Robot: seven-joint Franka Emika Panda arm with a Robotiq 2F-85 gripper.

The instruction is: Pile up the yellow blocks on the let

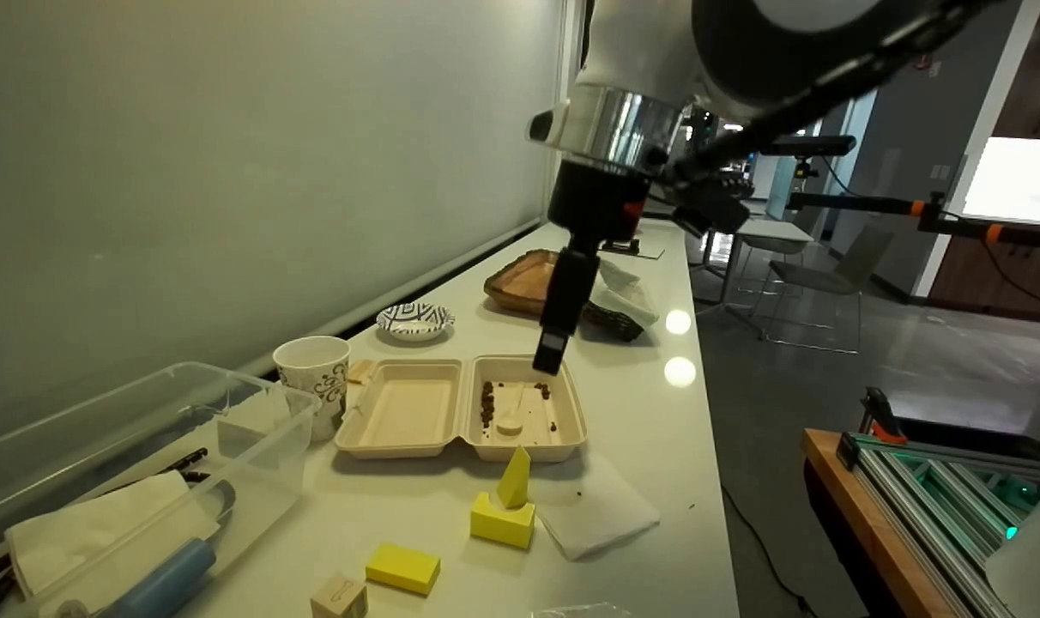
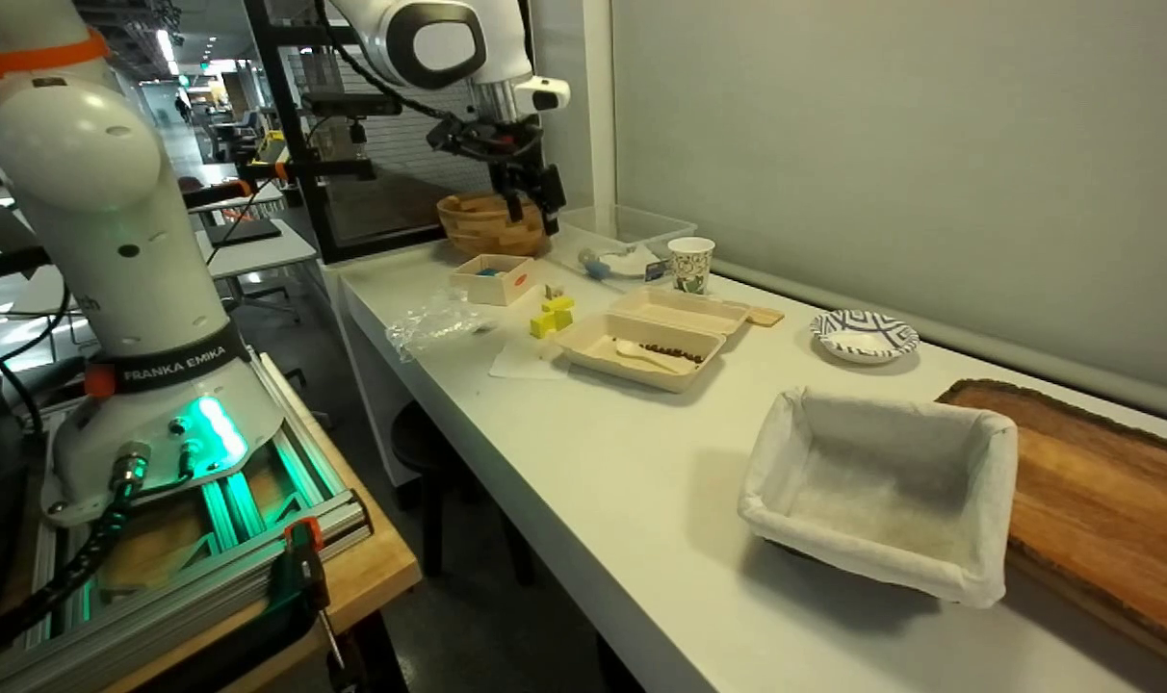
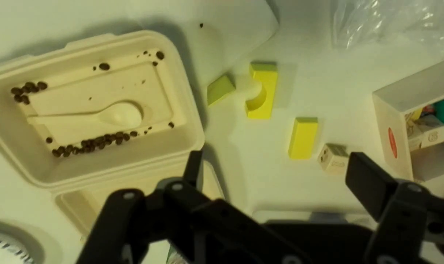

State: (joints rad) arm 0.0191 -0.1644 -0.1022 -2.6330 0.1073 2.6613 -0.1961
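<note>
Along a pale wall [image 1: 185, 154] ran a long white table [image 2: 545, 452], and next to it stood the big white robot arm [image 2: 112, 221]. Down the table sat a wooden tray [image 2: 1103, 500], with a cloth-lined basket [image 2: 882, 500] near it. A see-through plastic bin [image 1: 280, 463] stood by the wall, and close to it the takeaway tray [image 1: 413, 408] lay with its lid folded back. A white paper napkin [image 1: 601, 511] lay near the takeaway tray. The gripper [image 3: 274, 165] hung up above the table, its two black fingers [image 3: 368, 183] spread far apart. A pale spoon [image 3: 121, 114] lay in one half of the takeaway tray.

Then there were three yellow blocks [image 1: 503, 524], each sitting apart from the others. The notched block [image 3: 269, 90] had a round scoop out of its side (it looked like a bite from a cookie). The yellow wedge [image 3: 220, 90] stood up, pointy end on top, between the notched block and the takeaway tray. The yellow slab [image 3: 303, 139] lay flat, just beside a tan cube [image 3: 333, 158] with tiny pictures on it. Smallest were dark beans [image 3: 104, 140], mostly along the edges of the spoon's half.
</note>
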